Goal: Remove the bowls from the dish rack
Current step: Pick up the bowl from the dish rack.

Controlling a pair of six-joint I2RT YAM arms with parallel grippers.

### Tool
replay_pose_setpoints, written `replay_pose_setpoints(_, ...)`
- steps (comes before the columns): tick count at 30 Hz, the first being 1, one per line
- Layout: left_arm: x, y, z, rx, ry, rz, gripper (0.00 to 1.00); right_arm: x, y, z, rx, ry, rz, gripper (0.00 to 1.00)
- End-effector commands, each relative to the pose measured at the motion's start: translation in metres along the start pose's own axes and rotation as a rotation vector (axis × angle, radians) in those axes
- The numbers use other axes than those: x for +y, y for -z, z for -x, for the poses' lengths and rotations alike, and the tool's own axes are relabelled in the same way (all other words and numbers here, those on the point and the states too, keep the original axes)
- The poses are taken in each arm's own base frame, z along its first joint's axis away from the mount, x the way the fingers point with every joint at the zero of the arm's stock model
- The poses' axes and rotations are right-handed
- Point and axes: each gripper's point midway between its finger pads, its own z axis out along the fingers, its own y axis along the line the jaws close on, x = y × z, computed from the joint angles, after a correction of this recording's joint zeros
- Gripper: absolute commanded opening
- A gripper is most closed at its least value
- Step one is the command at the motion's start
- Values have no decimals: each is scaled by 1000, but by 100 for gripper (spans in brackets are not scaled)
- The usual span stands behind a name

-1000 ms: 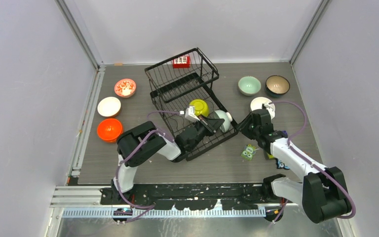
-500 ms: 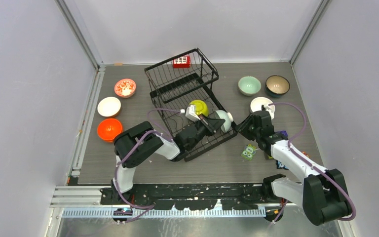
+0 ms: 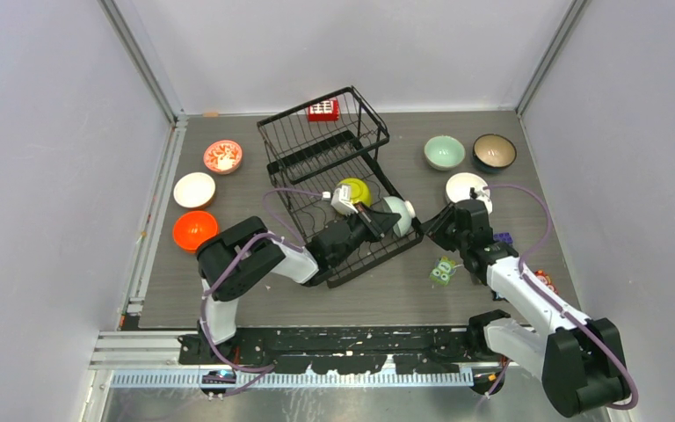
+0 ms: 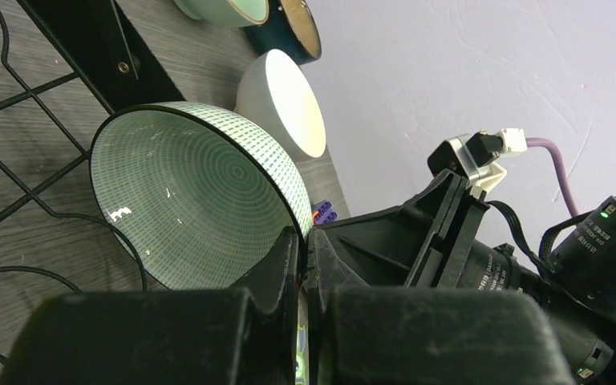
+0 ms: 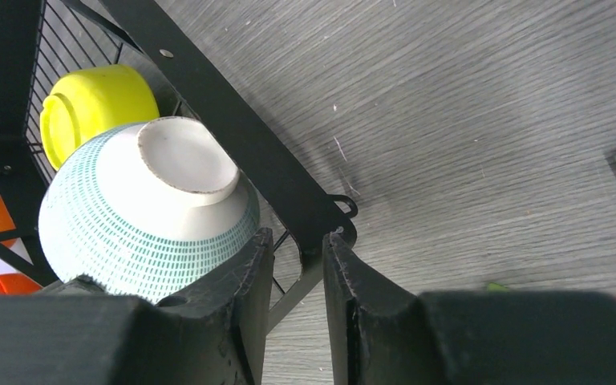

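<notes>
Inside the lower tier's right front corner, the left gripper (image 4: pixel 304 245) is pressed together on the rim of the teal-patterned bowl (image 4: pixel 184 200), one finger inside and one outside. The bowl is tipped on its side, so its bare hollow faces the wrist camera. Astride the frame rail, the right gripper (image 5: pixel 295 261) is closing to steady the rack, its fingers (image 5: pixel 245 273) beside the bowl's white foot; whether the inner one touches the bowl's wall I cannot tell. A thin rim pinch on glossy ware will probably let the bowl swivel. The lift should therefore go straight up until the foot clears the rail of the dish rack (image 3: pixel 316 145), then slowly outward, with the right gripper steadying the rack. Besides this bowl, the lower tier holds a lime-yellow bowl (image 3: pixel 352 191) just beside it; the upper basket shows only a red tag (image 3: pixel 322 110). Other bowls (image 3: pixel 444 151) sit out on the table (image 3: pixel 369 294), on both sides of the rack.
</notes>
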Motion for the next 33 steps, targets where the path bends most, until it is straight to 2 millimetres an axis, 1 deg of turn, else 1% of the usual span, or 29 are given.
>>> replay_pose_setpoints(1,-128,14,74,-200,56,-377,0,0,0,1,1,1,3,32)
replay_pose_setpoints(5,-132,16,76,-202,40,-388,0,-5,-6,-6,21,6,-9,29)
replay_pose_setpoints(9,-141,20,80,-208,21,-412,0,-12,-10,-12,43,11,-34,27)
replay_pose_setpoints(12,-148,24,83,-210,5,-431,0,-13,-10,-12,40,10,-31,26)
replay_pose_setpoints(16,-157,27,83,-202,-16,-461,0,-21,-16,-19,72,25,-71,23)
replay_pose_setpoints(19,-166,31,81,-182,-43,-498,0,-28,-18,-22,77,20,-91,21)
replay_pose_setpoints(25,-187,40,82,-167,-97,-569,0,-31,-21,-24,86,16,-110,18)
replay_pose_setpoints(29,-188,41,82,-169,-109,-573,0,-30,-20,-23,82,16,-109,17)
replay_pose_setpoints(33,-186,42,78,-153,-106,-573,0,-28,-16,-21,76,19,-103,18)
